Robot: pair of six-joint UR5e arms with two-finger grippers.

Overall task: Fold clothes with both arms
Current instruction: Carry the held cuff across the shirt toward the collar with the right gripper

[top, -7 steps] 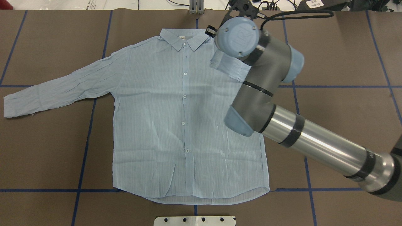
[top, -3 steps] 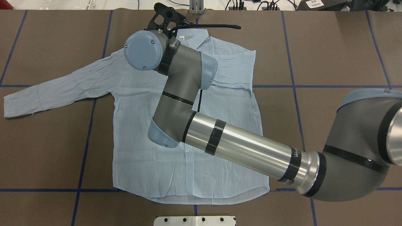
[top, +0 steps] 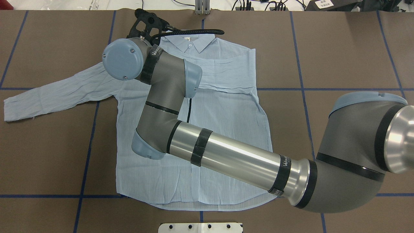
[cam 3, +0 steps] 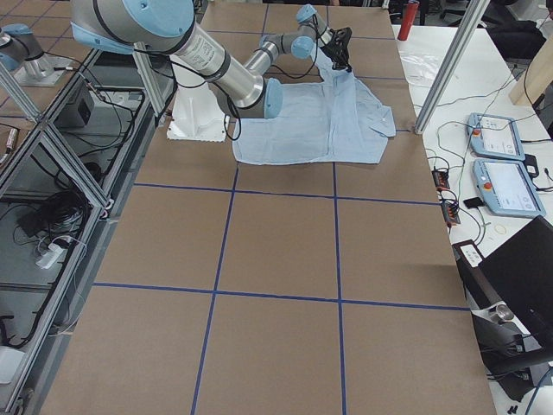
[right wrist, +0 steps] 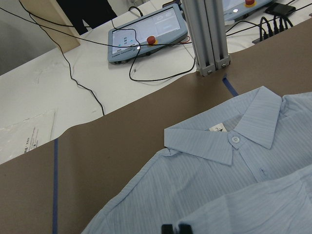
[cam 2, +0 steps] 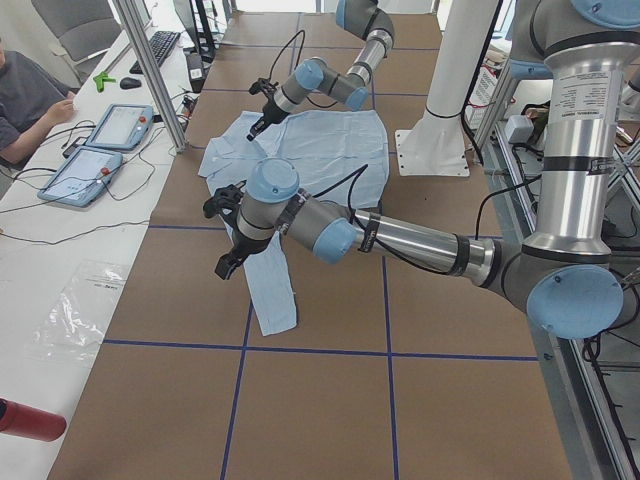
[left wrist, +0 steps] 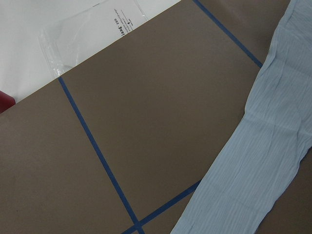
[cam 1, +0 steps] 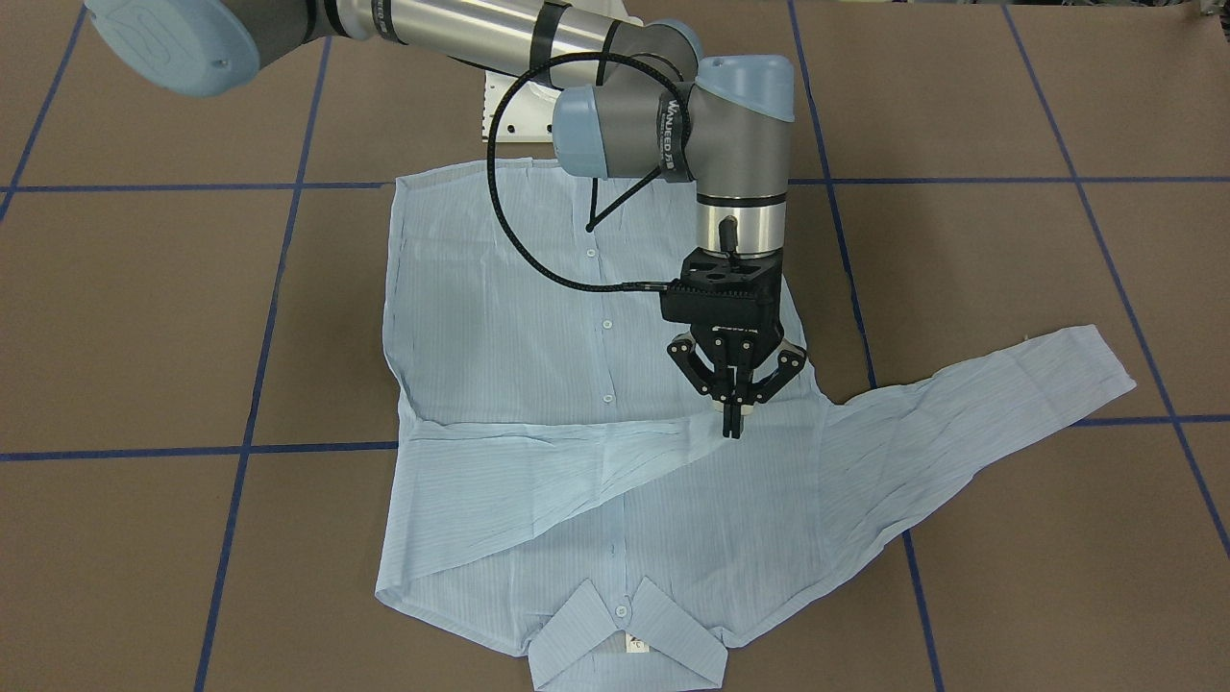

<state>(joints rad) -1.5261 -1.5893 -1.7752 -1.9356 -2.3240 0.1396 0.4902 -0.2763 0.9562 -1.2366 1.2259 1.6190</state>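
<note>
Right claw [cam 1: 732, 423], clamped on the shirt's [cam 1: 500, 308] sleeve [cam 1: 557, 461], could overpull toward 3 o'clock in the front-facing view and skew the fold. I cannot tell the left claw's [cam 2: 222, 270] state.

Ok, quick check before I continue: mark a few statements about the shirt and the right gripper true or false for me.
1. The shirt has a folded sleeve lying across its chest. True.
2. The other sleeve is folded in too. False: it lies stretched out on the table.
3. The right gripper is wide open. False: its fingers are shut on the folded sleeve's end.
4. The collar lies on the side away from the robot's base. True.
</note>
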